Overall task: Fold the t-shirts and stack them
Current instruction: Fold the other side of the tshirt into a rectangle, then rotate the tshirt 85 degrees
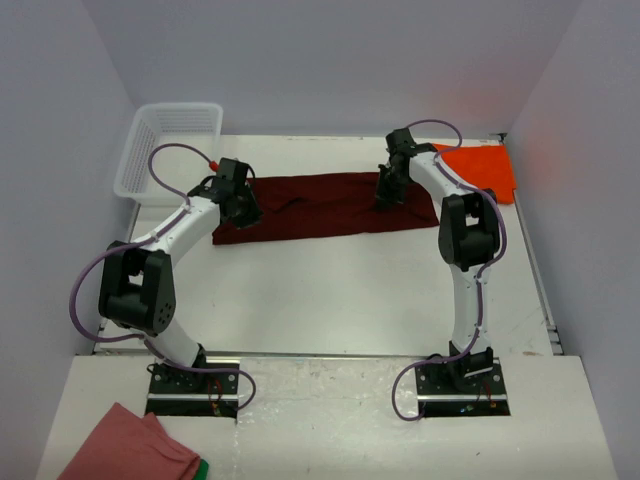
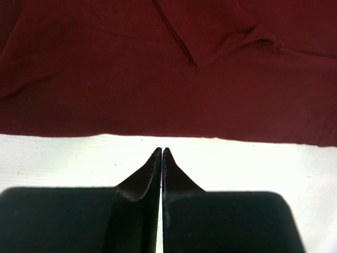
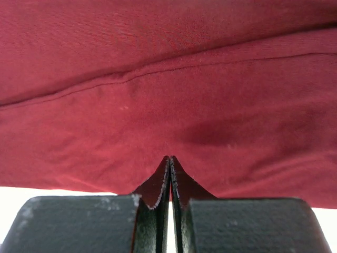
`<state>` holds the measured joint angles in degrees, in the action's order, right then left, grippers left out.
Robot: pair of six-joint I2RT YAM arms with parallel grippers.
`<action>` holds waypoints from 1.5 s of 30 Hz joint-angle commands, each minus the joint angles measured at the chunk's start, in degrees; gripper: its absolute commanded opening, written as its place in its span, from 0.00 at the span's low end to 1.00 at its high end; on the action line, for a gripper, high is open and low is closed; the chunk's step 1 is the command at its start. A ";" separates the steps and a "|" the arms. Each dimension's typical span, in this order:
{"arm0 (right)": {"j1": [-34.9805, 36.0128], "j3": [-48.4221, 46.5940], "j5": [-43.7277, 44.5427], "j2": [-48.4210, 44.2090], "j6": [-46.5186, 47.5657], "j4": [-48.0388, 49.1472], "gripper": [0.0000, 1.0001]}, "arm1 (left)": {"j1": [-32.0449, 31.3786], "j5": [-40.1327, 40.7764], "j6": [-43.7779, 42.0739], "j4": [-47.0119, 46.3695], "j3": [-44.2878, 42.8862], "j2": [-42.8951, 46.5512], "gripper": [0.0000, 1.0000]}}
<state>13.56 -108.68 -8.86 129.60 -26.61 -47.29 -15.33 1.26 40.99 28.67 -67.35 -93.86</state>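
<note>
The dark maroon t-shirt (image 1: 320, 205) lies folded into a long strip across the back of the table. It fills the upper half of the left wrist view (image 2: 158, 79) and most of the right wrist view (image 3: 158, 105). My left gripper (image 1: 243, 212) is shut and empty at the strip's left end, with its tips (image 2: 162, 150) over bare table just off the shirt's edge. My right gripper (image 1: 385, 200) is shut over the strip's right part, with its tips (image 3: 170, 158) just inside the shirt's near edge and no fabric visibly between them. The orange-red t-shirt (image 1: 480, 165) lies at the back right, partly behind the right arm.
A white mesh basket (image 1: 165, 150) stands at the back left. A salmon-pink cloth with a green edge (image 1: 130, 445) lies on the near shelf at bottom left. White walls close in the table on the left, back and right.
</note>
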 commanded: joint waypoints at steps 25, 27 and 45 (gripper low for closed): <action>2.78 19.01 4.91 -7.43 -7.92 5.10 0.00 | 5.05 7.79 5.15 6.05 0.11 -7.84 0.00; 3.22 21.92 5.43 -9.96 -8.54 6.49 0.00 | 5.23 9.46 4.80 7.18 1.61 -6.34 0.00; 15.78 49.27 12.72 -27.73 -15.14 13.37 0.00 | 9.00 12.03 -0.82 6.50 14.09 14.57 0.00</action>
<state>25.69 -62.28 -1.06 102.65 -40.53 -29.87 -6.50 12.40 43.16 37.39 -52.01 -85.23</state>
